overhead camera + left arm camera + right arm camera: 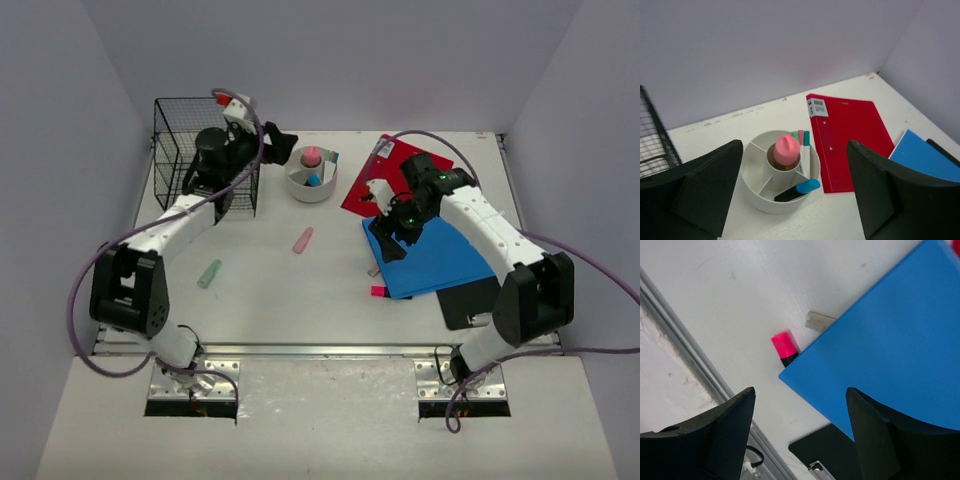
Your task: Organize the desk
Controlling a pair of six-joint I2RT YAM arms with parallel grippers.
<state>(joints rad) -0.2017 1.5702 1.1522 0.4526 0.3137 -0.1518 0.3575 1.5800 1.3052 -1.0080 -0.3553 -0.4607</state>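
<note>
While the left gripper (795,160) hung wide near the organizer (756,196) by the desk's (260,285) far edge, the right gripper (800,395) gaped empty over the blue folder (890,340).

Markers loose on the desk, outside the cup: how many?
4: green marker left of centre, toward the front; pale pink marker in the middle; pink-capped marker poking from under the blue folder at its near edge; grey marker poking from under the folder's left edge. Others may be hidden under it.

We see bright, even light on the desk (260,290), with faint, soft shadows. Near fingers (695,195) blur slightly at 4 and 8 o'clock.
</note>
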